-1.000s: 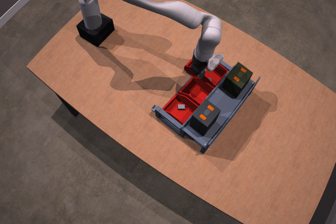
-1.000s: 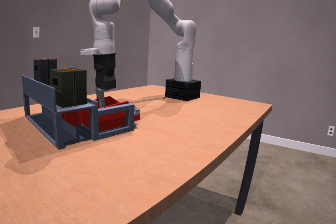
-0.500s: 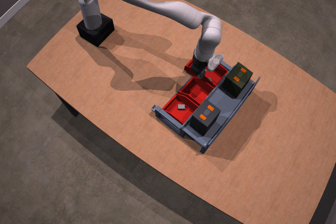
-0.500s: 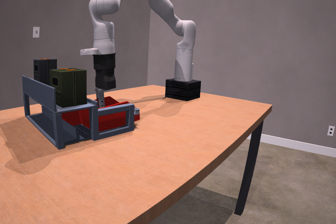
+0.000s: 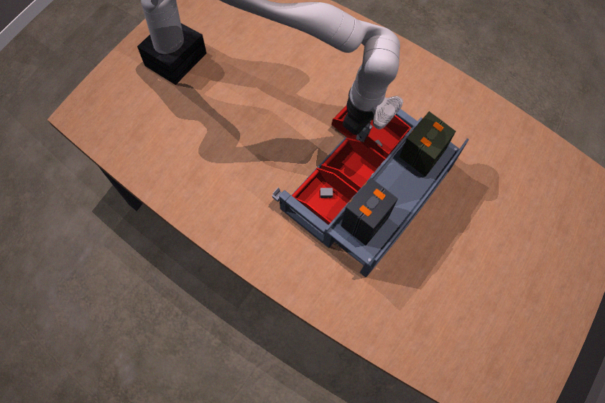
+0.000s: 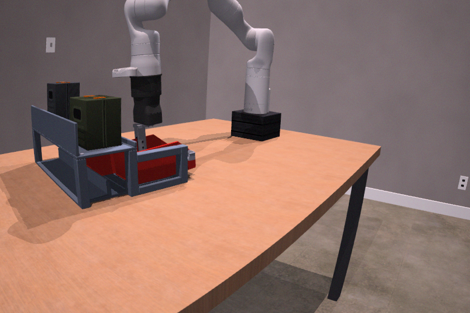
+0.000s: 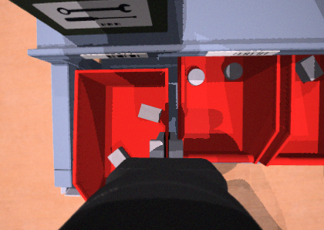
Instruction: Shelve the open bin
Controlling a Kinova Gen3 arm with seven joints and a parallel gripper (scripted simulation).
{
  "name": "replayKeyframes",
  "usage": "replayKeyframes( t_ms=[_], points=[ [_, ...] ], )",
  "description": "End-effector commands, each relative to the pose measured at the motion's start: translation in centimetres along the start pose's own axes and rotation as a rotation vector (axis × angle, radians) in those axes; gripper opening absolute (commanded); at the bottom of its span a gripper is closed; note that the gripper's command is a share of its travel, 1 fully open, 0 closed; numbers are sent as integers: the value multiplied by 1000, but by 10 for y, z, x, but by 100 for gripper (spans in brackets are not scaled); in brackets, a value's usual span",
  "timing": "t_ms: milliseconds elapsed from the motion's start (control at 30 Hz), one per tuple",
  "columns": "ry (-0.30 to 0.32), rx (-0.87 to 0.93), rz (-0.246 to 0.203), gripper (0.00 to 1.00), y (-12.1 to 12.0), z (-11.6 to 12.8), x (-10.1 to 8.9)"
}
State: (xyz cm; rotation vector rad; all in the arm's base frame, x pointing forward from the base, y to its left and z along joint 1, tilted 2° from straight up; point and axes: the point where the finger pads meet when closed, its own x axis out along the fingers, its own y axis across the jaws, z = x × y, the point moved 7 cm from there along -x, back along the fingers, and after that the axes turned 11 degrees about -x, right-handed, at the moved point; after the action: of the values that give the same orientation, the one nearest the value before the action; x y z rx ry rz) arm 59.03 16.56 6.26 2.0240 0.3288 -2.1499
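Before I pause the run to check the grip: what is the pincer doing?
Pincer: closed, clamped on the side wall of the red bin at the row's end.

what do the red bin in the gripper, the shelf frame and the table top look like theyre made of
Red bin, its side wall pinched in the gripper: probably moulded plastic, given its thin walls and even glossy red.
Shelf frame: looks like painted metal, flat blue-grey bars with a small bolt head at a corner.
Table top: wood or wood veneer, warm orange-brown with faint grain, matte.
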Motion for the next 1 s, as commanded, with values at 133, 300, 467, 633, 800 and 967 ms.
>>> replayKeyframes(
  t_ms=[133,300,467,633,800,967],
  points=[
    [4,0,0,0,0,-1,-2],
    [4,0,0,0,0,-1,-2],
    [4,0,0,0,0,-1,-2],
    [5,0,0,0,0,-1,-2],
    [9,0,1,0,0,-1,-2],
    [17,0,3,0,0,0,-1]
  ],
)
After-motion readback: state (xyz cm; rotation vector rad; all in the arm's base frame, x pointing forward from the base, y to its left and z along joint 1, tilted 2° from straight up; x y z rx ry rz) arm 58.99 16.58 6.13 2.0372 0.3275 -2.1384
